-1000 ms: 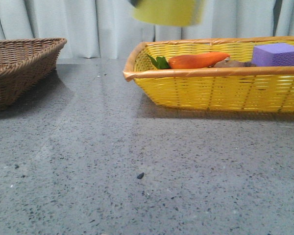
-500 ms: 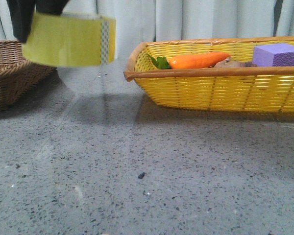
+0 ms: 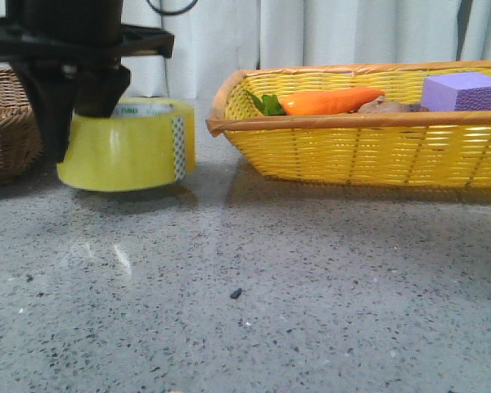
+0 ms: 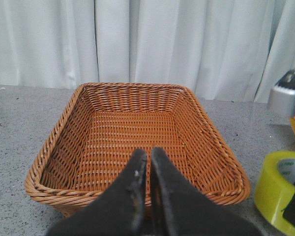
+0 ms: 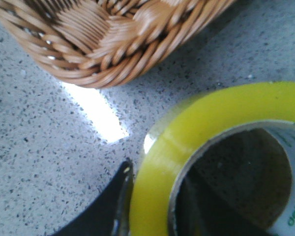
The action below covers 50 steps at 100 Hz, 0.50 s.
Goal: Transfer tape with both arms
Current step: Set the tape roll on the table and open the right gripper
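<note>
Down came your wide yellow tape roll (image 3: pixel 129 144) from mid-air half a second before, to just above the grey speckled table (image 3: pixel 311 286) between the brown wicker basket (image 3: pixel 8 123) at left and the yellow woven basket (image 3: pixel 368 139) at right. Your right gripper (image 3: pixel 69 102) pinched its wall, one finger inside the core. Your left gripper (image 4: pixel 148 169) hung closed and empty over the brown basket.

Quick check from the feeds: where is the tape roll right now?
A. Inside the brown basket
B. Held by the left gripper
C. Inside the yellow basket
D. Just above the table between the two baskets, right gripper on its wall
D: the tape is held just above the table between the brown basket and the yellow basket, with the right gripper straddling its wall.
</note>
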### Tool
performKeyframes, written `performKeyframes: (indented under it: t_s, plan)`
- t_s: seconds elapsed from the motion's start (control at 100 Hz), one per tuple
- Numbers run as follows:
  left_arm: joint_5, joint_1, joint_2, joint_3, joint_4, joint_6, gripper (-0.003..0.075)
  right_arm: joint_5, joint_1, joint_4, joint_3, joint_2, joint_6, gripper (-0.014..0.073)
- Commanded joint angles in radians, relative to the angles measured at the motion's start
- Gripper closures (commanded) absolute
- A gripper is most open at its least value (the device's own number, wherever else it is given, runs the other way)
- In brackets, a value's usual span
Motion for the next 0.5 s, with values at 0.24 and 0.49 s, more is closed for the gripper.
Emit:
performKeyframes:
  t_s: [0.24, 0.49]
  plan:
    - [-0.073, 0.001, 0.017, -0.035, -0.037, -0.009, 0.0741, 0.039, -0.001, -0.001, -0.033, -0.074, -0.015, 0.0284]
    - [-0.012, -0.056, 0.034, -0.058, -0.037, 0.000, 0.0741, 0.039, -0.005, -0.013, -0.033, -0.205, -0.015, 0.0450]
